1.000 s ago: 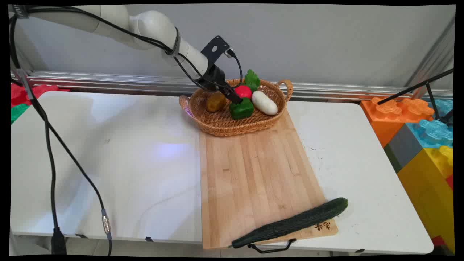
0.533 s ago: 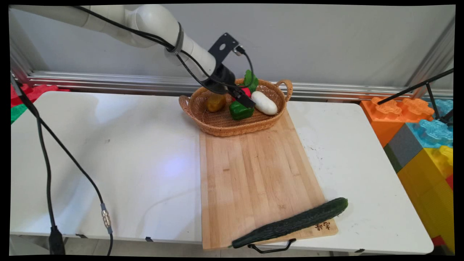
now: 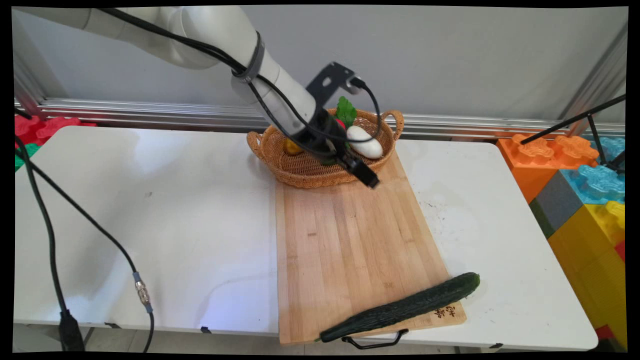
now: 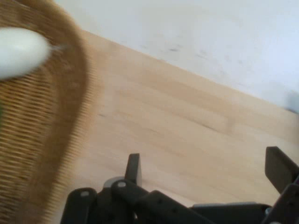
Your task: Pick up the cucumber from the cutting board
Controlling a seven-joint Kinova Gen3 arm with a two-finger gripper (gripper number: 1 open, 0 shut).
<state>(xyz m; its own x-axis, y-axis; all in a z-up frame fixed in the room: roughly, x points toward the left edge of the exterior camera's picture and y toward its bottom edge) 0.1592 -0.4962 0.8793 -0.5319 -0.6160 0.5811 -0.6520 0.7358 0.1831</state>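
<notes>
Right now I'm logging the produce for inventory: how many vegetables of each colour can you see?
Green: 3 (cucumber, leafy green, pepper mostly hidden)
White: 1 (white radish)
Red: 1 (tomato, mostly hidden)
Yellow-brown: 1 (potato)
Total: 6

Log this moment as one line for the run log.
end effector: open, empty | over board by basket rim | in basket: white vegetable | cucumber: board's near end
</notes>
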